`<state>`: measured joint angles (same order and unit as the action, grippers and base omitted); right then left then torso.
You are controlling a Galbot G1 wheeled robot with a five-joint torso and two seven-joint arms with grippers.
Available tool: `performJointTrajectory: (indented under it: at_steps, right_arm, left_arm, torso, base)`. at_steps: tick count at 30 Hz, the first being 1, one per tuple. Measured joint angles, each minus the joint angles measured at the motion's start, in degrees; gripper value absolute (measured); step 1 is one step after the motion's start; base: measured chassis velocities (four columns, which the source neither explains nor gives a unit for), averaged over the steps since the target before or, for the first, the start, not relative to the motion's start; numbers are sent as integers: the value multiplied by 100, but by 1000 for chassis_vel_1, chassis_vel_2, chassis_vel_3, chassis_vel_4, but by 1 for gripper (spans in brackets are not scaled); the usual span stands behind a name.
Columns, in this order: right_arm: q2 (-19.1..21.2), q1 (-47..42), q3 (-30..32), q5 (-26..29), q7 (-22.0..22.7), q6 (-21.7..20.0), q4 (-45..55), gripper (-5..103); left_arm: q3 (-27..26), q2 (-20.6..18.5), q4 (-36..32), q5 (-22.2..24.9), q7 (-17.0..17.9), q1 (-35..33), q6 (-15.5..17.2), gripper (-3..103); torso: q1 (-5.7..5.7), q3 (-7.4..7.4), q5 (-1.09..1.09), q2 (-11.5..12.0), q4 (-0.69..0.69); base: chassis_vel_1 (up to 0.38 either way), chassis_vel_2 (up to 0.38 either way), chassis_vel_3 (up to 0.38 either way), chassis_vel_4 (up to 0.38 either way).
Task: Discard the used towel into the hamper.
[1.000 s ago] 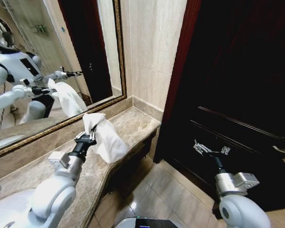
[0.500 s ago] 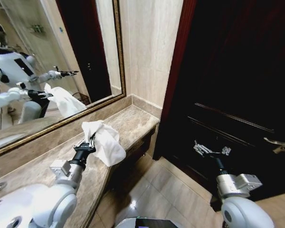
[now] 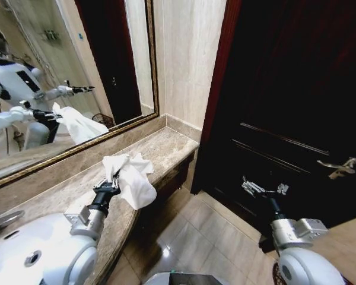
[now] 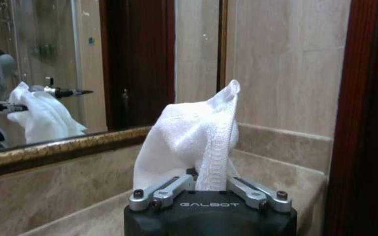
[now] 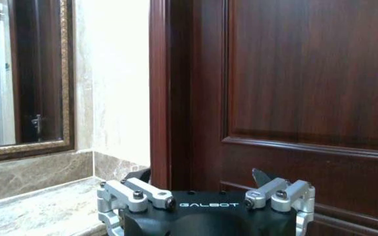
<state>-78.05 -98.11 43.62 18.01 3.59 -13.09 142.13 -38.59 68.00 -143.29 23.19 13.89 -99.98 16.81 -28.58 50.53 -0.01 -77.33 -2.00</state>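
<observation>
My left gripper pinches the white towel over the marble counter; mirror behind. My right gripper hangs open, empty, facing the dark door.

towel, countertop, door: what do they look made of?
Towel, gripped by the left gripper: white terry cotton, looped nubby weave, matte. Countertop: polished beige stone, likely marble, veined and glossy. Door: dark reddish wood or veneer, visible grain, lacquered sheen. Right gripper open, empty.

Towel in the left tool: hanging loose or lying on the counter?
Hanging loose. The left tool is shut on the white towel, which bunches up and droops above the marble counter.
</observation>
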Motion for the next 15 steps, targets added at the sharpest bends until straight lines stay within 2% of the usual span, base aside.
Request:
performJointTrajectory:
  at_steps: [10,15]
  right_arm:
    - [165,-117,172,120,-10,42,94,100]
    - [198,-152,208,178,1,100,114,100]
  left_arm:
    - [131,183,3,-287,-122,-157,-157,4]
    - [190,264,4,-436,-196,-242,-220,4]
  torso:
    - [1,-1,2,-1,0]
    - [2,-1,1,-2,0]
  base:
    - [93,-119,-91,107]
    - [23,-86,-77,29]
